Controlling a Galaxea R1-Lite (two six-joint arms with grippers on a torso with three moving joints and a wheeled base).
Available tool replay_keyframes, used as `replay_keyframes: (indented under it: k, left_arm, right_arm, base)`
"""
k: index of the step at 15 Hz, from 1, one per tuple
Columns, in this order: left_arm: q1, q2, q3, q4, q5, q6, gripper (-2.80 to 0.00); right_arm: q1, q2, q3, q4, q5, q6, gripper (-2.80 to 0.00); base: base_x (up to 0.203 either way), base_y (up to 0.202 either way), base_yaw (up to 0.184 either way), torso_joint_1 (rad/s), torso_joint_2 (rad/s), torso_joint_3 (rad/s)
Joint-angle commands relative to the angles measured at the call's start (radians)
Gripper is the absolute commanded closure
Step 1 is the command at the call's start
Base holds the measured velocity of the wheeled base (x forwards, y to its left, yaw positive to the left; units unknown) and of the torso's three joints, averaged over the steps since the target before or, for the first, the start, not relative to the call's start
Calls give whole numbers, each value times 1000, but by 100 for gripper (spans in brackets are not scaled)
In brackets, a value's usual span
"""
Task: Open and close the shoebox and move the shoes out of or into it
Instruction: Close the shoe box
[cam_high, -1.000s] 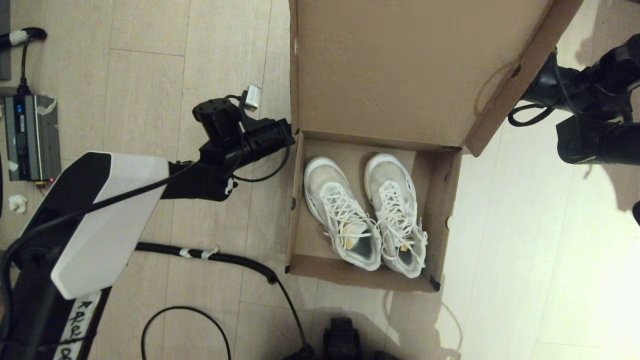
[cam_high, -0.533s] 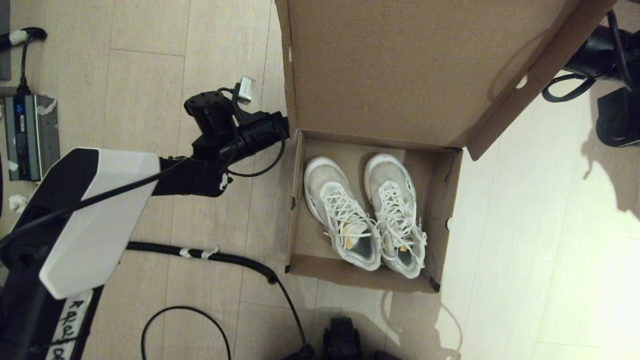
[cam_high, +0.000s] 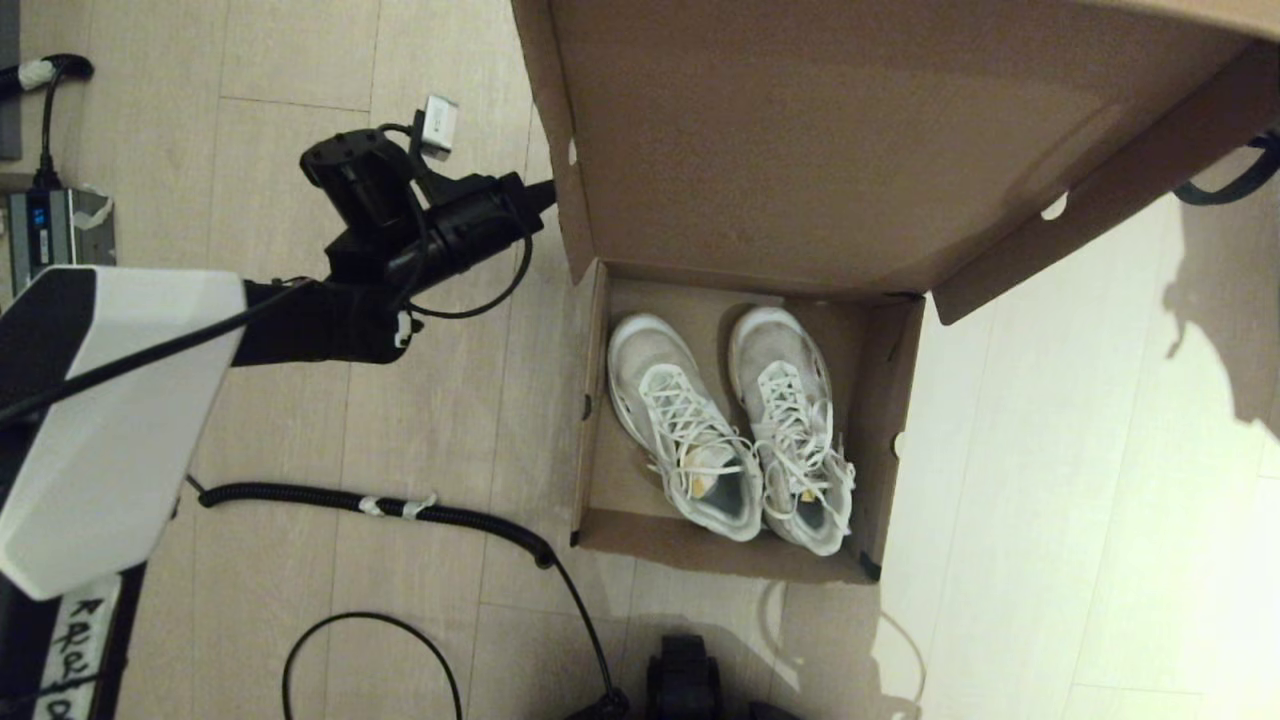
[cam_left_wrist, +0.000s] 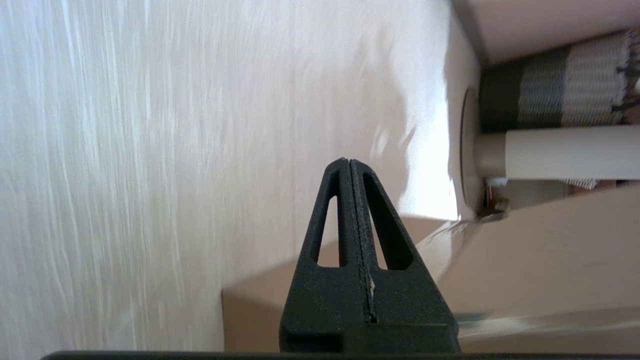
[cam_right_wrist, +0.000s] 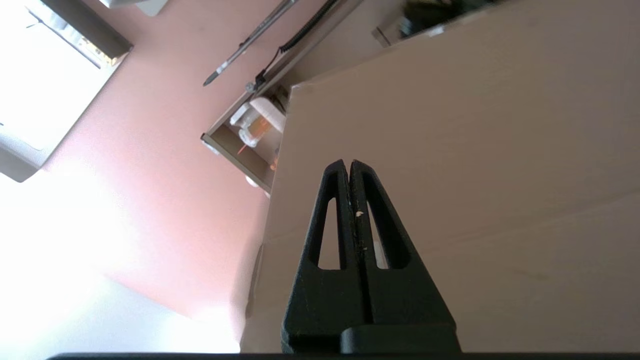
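Left pincer pinched empty beside lid | right pincer likewise, behind lid | step: closing shoebox over shoes | next: push lid down

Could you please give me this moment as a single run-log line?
shoebox: lid raised | shoes: both inside, side by side | left gripper: shut, beside lid's left edge | right gripper: shut, against lid

One cardboard shoebox stood on the floor, its single hinged lid raised. Two white sneakers lay side by side inside it, making one pair. Two black grippers were on view, the left gripper and the right gripper, each with its two fingers pressed together.
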Motion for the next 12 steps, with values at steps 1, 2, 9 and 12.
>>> replay_keyframes:
  k: [1, 2, 9, 12]
  left_arm:
    - [5, -77, 1, -4, -4, -3, 0]
    - [3, -104, 1, -1, -4, -3, 0]
    - [-121, -247, 2, 5, -4, 0, 0]
    - [-171, -290, 32, 5, 9, 2, 0]
  right_arm:
    - [0, -94, 95, -22, 8, 12, 0]
    - [1, -136, 153, -40, 10, 12, 0]
    - [3, -422, 518, -86, 47, 12, 0]
    - [4, -546, 701, -90, 80, 8, 0]
  base:
    - [0, 0, 0, 0, 0, 0]
    - [0, 0, 0, 0, 0, 0]
    - [0, 0, 0, 0, 0, 0]
    - [0, 0, 0, 0, 0, 0]
